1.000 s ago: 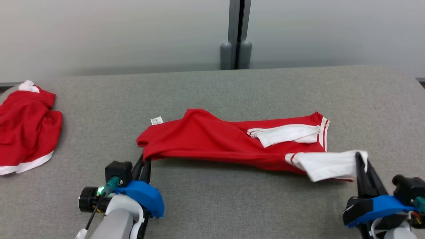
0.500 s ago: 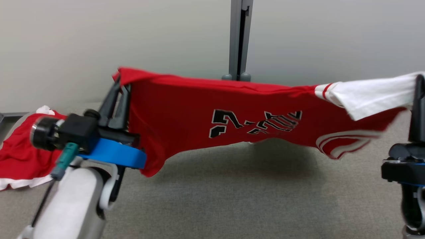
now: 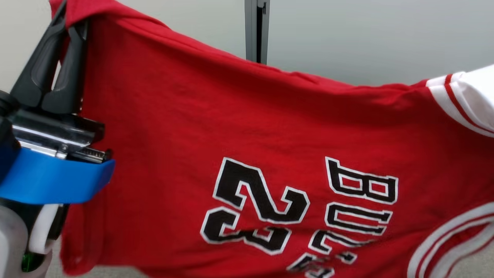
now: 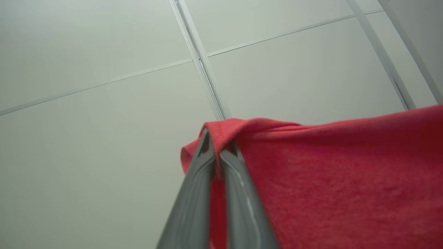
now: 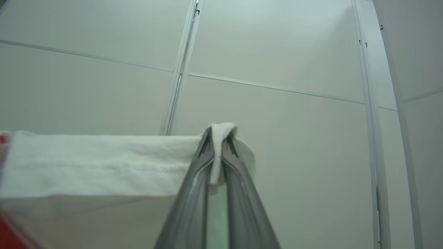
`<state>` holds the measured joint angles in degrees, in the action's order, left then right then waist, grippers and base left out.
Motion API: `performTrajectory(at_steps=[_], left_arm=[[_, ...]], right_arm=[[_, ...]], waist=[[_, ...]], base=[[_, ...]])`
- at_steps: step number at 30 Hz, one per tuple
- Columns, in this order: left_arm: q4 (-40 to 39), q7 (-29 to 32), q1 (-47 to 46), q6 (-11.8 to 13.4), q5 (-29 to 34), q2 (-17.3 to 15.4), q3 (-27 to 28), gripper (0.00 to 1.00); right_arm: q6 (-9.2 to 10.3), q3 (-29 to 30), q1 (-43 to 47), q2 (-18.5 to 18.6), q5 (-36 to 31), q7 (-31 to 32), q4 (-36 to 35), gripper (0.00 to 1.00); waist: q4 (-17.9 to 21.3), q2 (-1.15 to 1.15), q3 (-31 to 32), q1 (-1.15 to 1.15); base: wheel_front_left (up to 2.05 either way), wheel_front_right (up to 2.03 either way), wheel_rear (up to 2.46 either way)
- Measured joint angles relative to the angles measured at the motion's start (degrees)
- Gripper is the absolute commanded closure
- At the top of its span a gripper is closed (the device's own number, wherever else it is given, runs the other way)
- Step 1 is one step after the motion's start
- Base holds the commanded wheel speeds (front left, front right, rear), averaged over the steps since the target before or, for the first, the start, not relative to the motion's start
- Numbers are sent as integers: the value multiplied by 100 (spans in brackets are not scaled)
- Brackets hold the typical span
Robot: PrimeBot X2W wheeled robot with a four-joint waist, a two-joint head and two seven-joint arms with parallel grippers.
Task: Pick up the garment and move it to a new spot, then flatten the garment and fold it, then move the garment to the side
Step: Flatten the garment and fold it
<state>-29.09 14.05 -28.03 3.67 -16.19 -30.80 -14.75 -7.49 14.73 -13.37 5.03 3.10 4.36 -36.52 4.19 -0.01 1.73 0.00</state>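
- Pale wall panels [image 3: 347,34] are filling the background, with a grey post [image 3: 256,31] running down between them.
- The red garment [image 3: 231,127] is hanging stretched in the air before the head camera and is blocking the post's lower part. Its bottom edge is running off the frame, and the lowest black lettering is blurring out.
- The left gripper [image 3: 66,13] is pinching a red corner, fingers together on the cloth.
- The right gripper [image 5: 219,136] is clamping the white sleeve [image 5: 104,162] likewise.

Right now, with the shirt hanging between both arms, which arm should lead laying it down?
Probably left: the left gripper clamps a red body corner of the shirt, while the right gripper pinches only the white sleeve end.
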Motion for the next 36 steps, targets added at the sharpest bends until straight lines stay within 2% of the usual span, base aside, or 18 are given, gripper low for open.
performTrajectory(at_steps=[5, 9, 14, 19, 23, 28, 32, 36], left_arm=[[18, 350, -138, -40, -334, 27, 26, 100], [578, 447, -628, -245, -503, 26, 8, 100], [1752, 346, -2065, -605, -427, 31, -43, 100], [3063, -92, -3754, -705, -58, 186, -79, 100], [4054, -522, -4594, -765, 264, 363, -300, 100], [5222, -940, -4736, -782, 443, 519, -543, 100], [5910, -1223, -4400, -821, 458, 535, -676, 100], [6440, -1536, -3988, -826, 316, 609, -684, 100]], right_arm=[[0, -52, -67, 9, 215, 193, 194, 100], [0, -432, -630, 132, 363, 126, 977, 100], [0, -780, -2444, 324, 328, -208, 2299, 100], [0, -892, -4512, 191, -67, -720, 3653, 100], [0, -867, -5460, 35, -427, -1074, 4611, 100], [0, -977, -5560, -152, -515, -1495, 5682, 100], [0, -1134, -5100, -215, -457, -1790, 6384, 100], [0, -1383, -4674, -226, -74, -1913, 6746, 100]], waist=[[111, -1, -435, -1], [219, 2, -1031, 3], [327, 3, -1768, 3], [415, 3, -2340, 2], [481, 3, -2732, 2], [559, 3, -3248, 2], [602, 4, -3623, 3], [573, 4, -3798, 2]], base=[[0, 0, 0], [0, 0, 0], [0, 0, 0], [0, 0, 0], [0, 0, 0], [0, 0, 0], [0, 0, 0], [0, 0, 0]])
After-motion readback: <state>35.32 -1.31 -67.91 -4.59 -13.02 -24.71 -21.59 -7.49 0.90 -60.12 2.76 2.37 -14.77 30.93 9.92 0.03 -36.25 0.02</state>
